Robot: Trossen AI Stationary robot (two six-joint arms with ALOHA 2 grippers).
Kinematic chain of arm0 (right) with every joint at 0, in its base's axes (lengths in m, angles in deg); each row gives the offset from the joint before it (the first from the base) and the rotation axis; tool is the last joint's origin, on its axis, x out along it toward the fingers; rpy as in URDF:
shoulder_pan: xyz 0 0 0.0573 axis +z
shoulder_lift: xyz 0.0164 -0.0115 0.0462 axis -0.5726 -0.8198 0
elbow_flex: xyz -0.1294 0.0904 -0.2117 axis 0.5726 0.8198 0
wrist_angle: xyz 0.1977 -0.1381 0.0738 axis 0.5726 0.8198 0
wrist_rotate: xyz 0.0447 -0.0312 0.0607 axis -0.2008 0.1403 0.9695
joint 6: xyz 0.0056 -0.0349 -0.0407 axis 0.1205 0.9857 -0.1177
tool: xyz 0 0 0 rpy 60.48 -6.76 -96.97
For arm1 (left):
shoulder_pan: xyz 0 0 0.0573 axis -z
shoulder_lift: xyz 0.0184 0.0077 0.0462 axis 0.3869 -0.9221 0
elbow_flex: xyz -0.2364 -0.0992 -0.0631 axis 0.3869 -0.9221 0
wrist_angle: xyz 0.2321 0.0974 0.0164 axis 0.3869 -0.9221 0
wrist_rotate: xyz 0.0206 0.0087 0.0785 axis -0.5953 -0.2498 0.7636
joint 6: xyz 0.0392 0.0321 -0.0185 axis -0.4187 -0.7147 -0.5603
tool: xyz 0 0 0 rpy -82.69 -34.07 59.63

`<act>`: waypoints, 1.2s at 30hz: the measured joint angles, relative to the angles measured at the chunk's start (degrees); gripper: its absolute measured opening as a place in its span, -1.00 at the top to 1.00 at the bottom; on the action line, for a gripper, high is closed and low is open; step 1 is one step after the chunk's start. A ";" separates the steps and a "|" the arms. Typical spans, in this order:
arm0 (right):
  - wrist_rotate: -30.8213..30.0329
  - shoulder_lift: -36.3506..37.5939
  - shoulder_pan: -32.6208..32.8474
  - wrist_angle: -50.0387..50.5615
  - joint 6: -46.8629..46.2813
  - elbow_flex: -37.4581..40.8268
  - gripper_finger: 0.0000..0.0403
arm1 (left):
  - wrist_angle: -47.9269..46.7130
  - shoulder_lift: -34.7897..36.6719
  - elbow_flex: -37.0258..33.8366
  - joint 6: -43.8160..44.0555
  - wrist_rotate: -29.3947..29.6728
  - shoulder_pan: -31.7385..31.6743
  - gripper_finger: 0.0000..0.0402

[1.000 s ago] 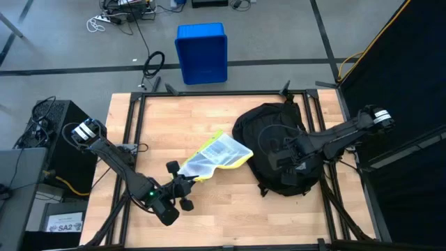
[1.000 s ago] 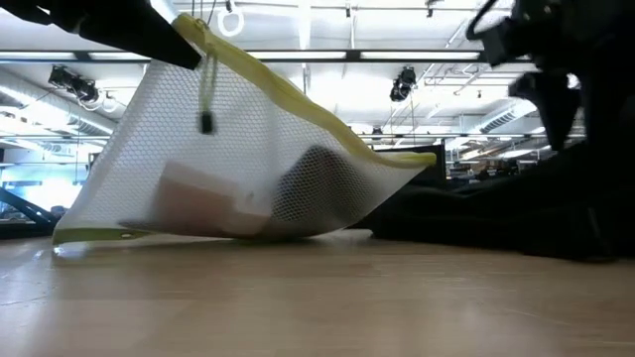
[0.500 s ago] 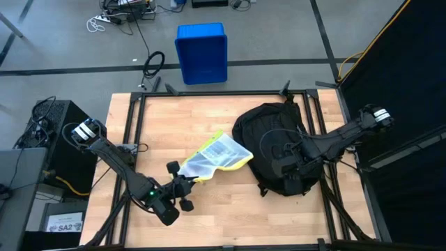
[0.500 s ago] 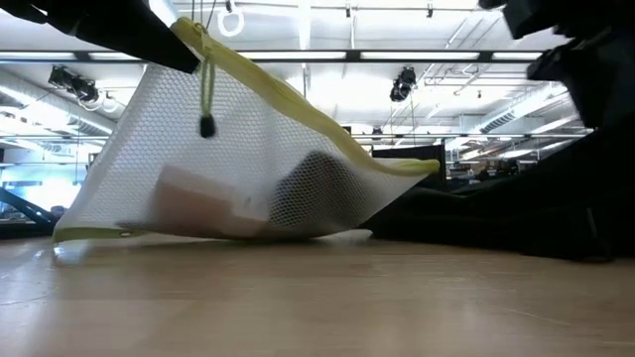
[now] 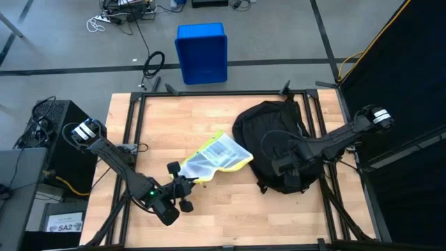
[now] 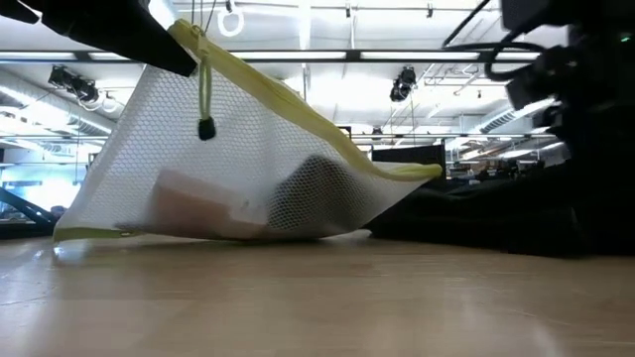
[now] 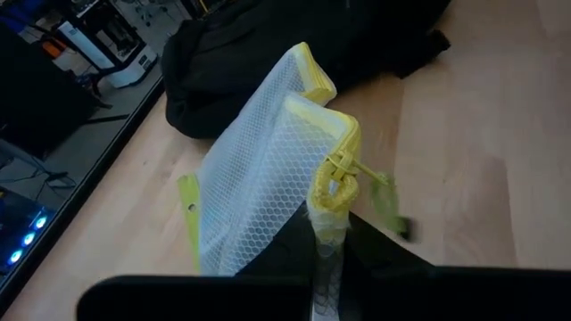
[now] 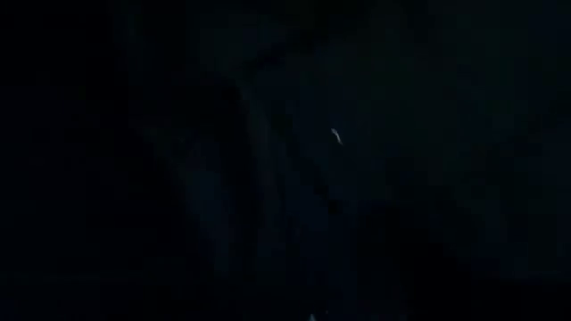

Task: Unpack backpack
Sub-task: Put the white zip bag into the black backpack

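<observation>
On my overhead feed the backpack (image 5: 268, 143) lies on the right half of the table (image 5: 209, 216), a rounded black heap. My right hand (image 5: 280, 166) sits on its near part, low against the fabric; I cannot tell how far its fingers stand apart or whether they hold anything, and the right wrist feed is almost wholly black.

Just left of the backpack lies a white mesh pouch (image 5: 212, 156) with yellow trim, one end touching the backpack's edge. My left hand (image 5: 182, 176) is clamped tight on the pouch's near corner, lifting it off the wood, so the pouch slopes down to the table in the low feed. Through the mesh (image 6: 228, 169) I see a pale flat thing and a dark rounded one; what they are I cannot make out. A yellow cord with a dark toggle (image 6: 205, 128) hangs from the raised corner.

The table is light wood in a black frame. Beyond its far edge a blue bin (image 5: 201, 52) stands on the grey floor, with cables (image 5: 153, 64) beside it. A dark curtain (image 5: 401, 77) hangs on the right.
</observation>
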 joint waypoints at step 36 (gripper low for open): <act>-3.04 -0.09 -24.46 -26.79 29.56 -29.65 1.00 | 12.37 6.34 33.73 -70.83 22.88 -2.73 1.00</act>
